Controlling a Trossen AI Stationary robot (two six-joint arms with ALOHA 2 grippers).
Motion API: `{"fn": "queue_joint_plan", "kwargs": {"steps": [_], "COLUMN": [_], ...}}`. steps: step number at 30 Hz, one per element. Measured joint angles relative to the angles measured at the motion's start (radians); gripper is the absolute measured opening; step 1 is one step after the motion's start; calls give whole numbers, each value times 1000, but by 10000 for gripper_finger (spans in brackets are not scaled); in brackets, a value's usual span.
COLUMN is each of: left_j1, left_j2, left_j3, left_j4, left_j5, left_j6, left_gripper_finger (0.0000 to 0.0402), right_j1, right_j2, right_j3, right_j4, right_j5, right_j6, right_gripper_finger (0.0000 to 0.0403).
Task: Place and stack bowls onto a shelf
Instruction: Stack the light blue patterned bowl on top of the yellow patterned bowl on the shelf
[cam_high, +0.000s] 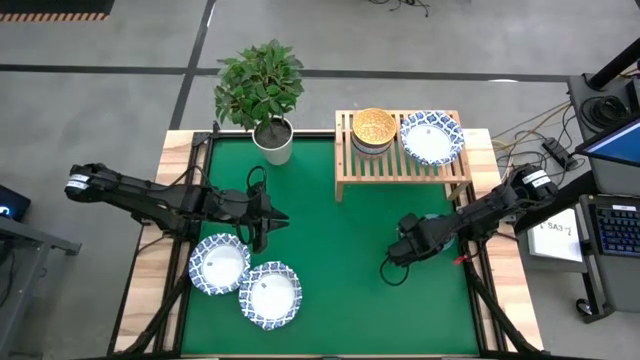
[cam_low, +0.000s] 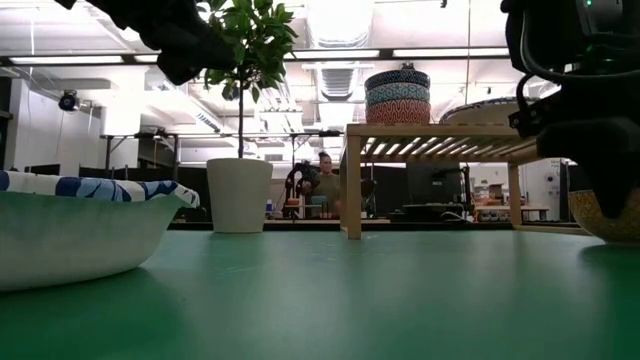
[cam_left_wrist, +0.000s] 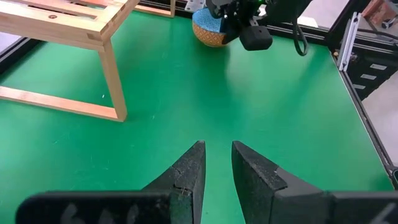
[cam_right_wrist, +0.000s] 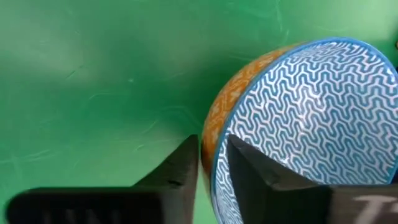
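The worktop (cam_high: 360, 260), covered in green, fills the centre of the high view and is bare across its middle. The shelf (cam_high: 345, 165), of light slatted wood on short legs, stands at the worktop's upper right. It carries two loads: at its left end a stack of small bowls (cam_high: 373, 130), whose topmost bowl shows a yellow-orange patterned inside, and at its right end one wide white bowl (cam_high: 431, 138) with a blue patterned rim, empty. In the low view the stack (cam_low: 397, 95) shows banded sides in dark blue, light blue and orange-red.

A plant pot (cam_high: 273, 142), white, holds a leafy green plant and stands just left of the shelf.

Two more wide white bowls lie at the lower left of the high view, both empty: one (cam_high: 219, 264) nearer the left edge, the other (cam_high: 270, 295) below and to its right, their rims touching or nearly so.

The left gripper (cam_high: 266, 222) hangs high over bare worktop, up and to the right of the upper of these two bowls; its fingers (cam_left_wrist: 186, 180) stand slightly apart and hold nothing.

The right gripper (cam_high: 408, 245) sits at the right centre of the high view, closed over the rim of a small bowl (cam_right_wrist: 298, 124), orange outside and blue-patterned inside, which is tilted on the worktop, empty.
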Motion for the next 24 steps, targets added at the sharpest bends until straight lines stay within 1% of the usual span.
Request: {"fn": "queue_joint_plan", "kwargs": {"steps": [3,5,10,16,19,24], "left_j1": [0,0,0,0,0,0], "left_j2": [0,0,0,0,0,0], "left_j3": [0,0,0,0,0,0], "left_j4": [0,0,3,33,52,69], "left_j5": [0,0,0,0,0,-1], "left_j6": [0,0,4,61,103,168], "left_gripper_finger": [61,61,61,61,61,61], "right_j1": [0,0,0,0,1,3], "right_j2": [0,0,1,1,1,1], "right_j3": [7,17,81,272,378,547], "right_j4": [4,6,3,15,78,228], "right_j5": [-1,-3,-9,-3,0,11], "right_j6": [-15,-36,-108,-267,-388,-638], "right_gripper_finger": [31,17,14,14,13,13]}}
